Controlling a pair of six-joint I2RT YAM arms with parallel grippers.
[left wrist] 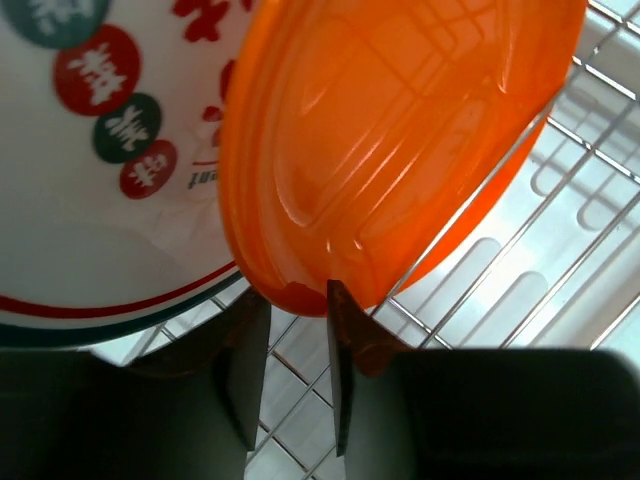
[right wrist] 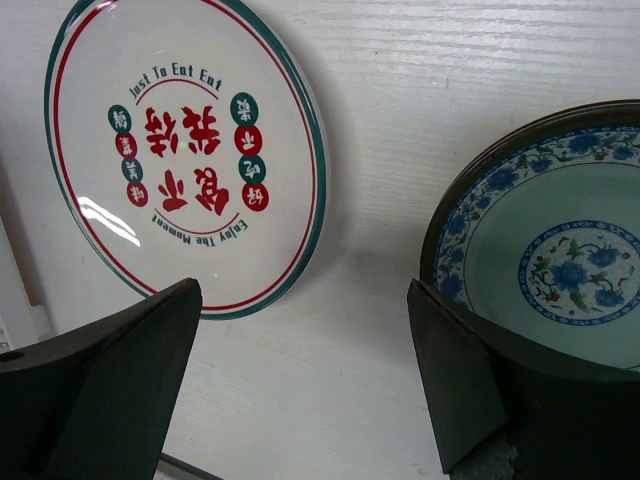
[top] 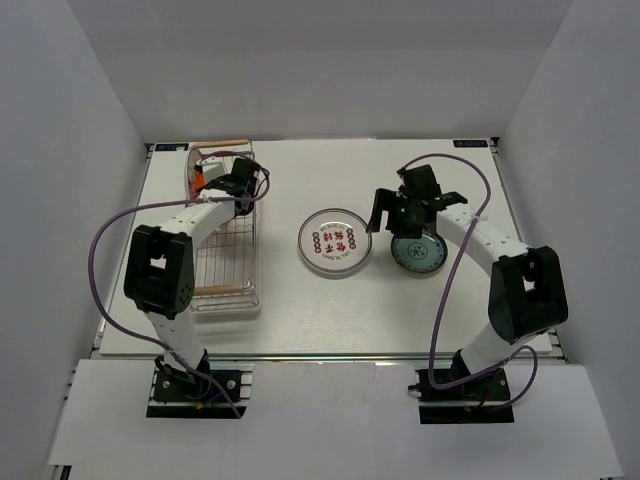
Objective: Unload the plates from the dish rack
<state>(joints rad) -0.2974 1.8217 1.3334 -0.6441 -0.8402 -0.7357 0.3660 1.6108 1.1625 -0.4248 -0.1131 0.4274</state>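
The dish rack [top: 226,262] stands at the left of the table. At its far end an orange plate [top: 198,179] stands on edge beside a white plate with red and green marks [left wrist: 90,190]. My left gripper [top: 238,184] reaches into that end. In the left wrist view the gripper [left wrist: 297,292] is nearly closed, with the lower rim of the orange plate [left wrist: 400,130] between its tips. Another white plate with red-green marks [top: 334,241] lies flat mid-table. The teal-blue plate [top: 418,252] lies to its right. My right gripper [top: 392,222] hangs open and empty between them [right wrist: 303,290]. No yellow plate shows.
The near part of the rack [left wrist: 560,230] is bare wire over a clear tray, with a wooden handle at its near end [top: 222,290]. White walls enclose the table on three sides. Purple cables loop from both arms.
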